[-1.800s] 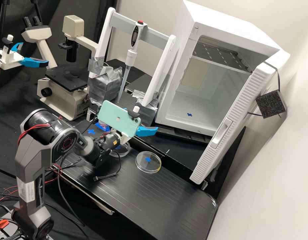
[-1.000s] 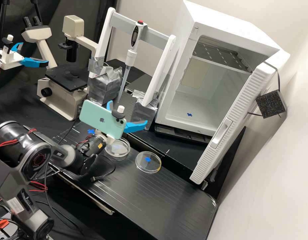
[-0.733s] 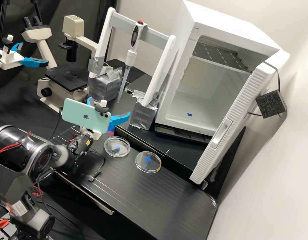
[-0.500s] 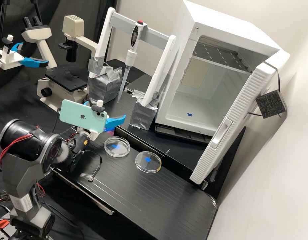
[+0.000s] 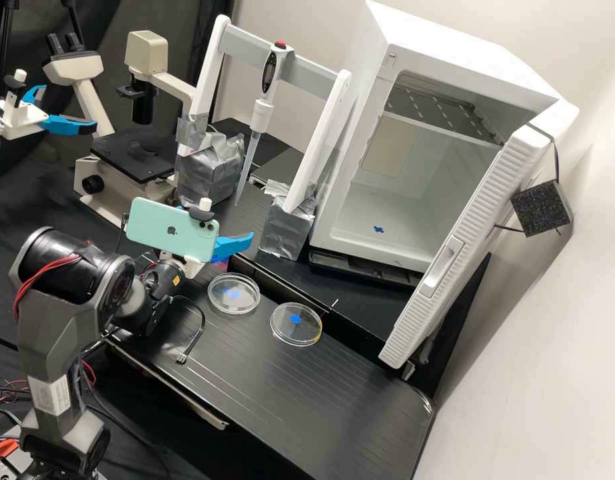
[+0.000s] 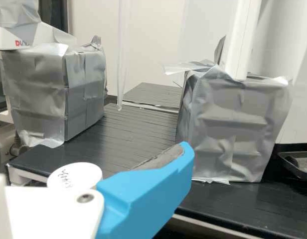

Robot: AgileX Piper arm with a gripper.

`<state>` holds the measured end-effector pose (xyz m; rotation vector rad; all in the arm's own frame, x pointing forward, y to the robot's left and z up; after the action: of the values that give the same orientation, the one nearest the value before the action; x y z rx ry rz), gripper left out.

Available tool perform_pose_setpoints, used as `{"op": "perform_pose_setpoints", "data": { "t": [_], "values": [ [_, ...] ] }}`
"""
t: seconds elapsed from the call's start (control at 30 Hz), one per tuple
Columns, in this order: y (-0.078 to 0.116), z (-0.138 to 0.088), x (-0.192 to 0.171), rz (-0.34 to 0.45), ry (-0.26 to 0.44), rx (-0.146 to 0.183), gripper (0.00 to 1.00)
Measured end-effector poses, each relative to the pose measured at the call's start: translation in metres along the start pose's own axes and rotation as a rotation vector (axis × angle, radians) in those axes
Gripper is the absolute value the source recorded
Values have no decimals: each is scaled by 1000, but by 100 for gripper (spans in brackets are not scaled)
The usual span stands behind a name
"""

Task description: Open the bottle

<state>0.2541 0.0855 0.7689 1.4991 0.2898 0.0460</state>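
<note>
1. We've drawn our hand (image 5: 235, 247) back toward the arm's base; it points away, level-looking.
2. It's open, one pad bare; width unclear.
3. Partly behind it sits the bottle's round white cap (image 6: 74, 174).

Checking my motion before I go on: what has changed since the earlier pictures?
The gripper moved left in the high view, uncovering the left dish, then edged slightly back right. I see no grasp or release. That dish, the right dish and the pipette stayed put.
</note>
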Motion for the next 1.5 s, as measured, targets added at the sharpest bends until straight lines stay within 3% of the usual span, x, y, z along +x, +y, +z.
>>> {"op": "perform_pose_setpoints", "data": {
  "t": [1.5],
  "values": [
    [-7, 10, 3, -34, -42, -2, 0]
  ]
}}
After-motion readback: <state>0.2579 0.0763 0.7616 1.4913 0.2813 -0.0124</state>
